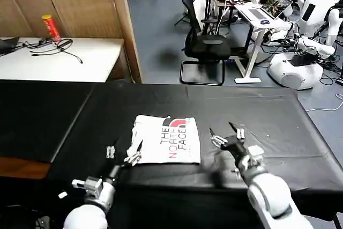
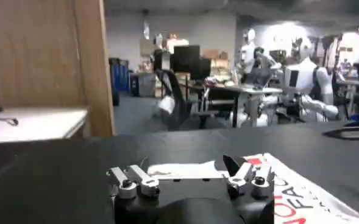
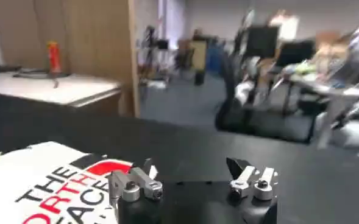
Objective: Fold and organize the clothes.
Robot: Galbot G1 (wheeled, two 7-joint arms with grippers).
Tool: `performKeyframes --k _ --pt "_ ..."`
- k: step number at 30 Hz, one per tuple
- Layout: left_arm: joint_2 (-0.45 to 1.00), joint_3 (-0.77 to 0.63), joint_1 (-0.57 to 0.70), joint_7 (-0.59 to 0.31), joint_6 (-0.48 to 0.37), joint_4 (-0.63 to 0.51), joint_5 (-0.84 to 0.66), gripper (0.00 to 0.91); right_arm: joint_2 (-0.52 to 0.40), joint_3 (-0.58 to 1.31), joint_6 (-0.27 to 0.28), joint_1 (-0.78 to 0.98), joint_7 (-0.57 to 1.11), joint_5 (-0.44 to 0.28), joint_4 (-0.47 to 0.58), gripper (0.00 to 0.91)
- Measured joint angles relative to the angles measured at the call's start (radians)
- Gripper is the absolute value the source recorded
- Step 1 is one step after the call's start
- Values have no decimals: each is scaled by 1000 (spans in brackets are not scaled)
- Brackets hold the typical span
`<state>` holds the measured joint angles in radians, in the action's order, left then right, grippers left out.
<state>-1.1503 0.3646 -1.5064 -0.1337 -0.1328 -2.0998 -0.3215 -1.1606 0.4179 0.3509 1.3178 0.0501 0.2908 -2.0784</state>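
Folded white cotton T-shirt [image 1: 166, 140] with black and red "THE NORTH FACE" lettering lies as a neat rectangle near the front edge of the black-clothed table [image 1: 278, 116], about midway along it.

It looks light, soft and limp, likely to sag or unfold if lifted by one corner, so I'd take it at both side edges together. The left gripper [image 1: 121, 154] sits by its left front corner, jaws wide, one finger at the hem; the right gripper [image 1: 227, 134] hovers just beside the right edge, jaws wide, holding nothing.
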Motion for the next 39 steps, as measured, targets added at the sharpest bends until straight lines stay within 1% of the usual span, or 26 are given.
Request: performKeyframes --k 1,5,8,9,12,15,18,22,25,28,33,39 --pt "3 -1 -7 -14 -1 -5 -1 878 -4 6 -21 30 10 -17 -15 878" --pt "18 1 -48 -40 0 -33 9 878 -31 33 -147 173 64 -105 -70 878" --pt "19 10 -97 -52 13 -60 25 878 -51 52 -244 276 92 -157 -103 878" --pt "18 14 -120 -59 17 -72 31 878 -58 61 -279 308 102 -167 -113 878" --pt "16 23 -186 -71 24 -101 48 878 -73 83 -358 401 130 -183 -139 878" --pt "14 34 -249 -78 34 -123 58 878 -86 98 -401 486 163 -190 -164 878" --pt "13 44 -307 -102 40 -140 58 878 -97 102 -405 552 192 -193 -183 878" --pt "10 63 -373 -132 43 -161 47 878 -117 91 -380 638 229 -186 -218 878" --pt "16 83 -417 -136 32 -180 20 878 -130 80 -363 696 255 -171 -238 878" --pt "23 102 -451 -146 11 -200 -9 878 -141 68 -364 755 284 -163 -262 878" --pt "35 131 -471 -153 -19 -219 -22 878 -155 66 -367 823 315 -152 -282 878" --pt "44 154 -479 -143 -26 -218 -28 878 -157 66 -366 848 317 -152 -286 878"
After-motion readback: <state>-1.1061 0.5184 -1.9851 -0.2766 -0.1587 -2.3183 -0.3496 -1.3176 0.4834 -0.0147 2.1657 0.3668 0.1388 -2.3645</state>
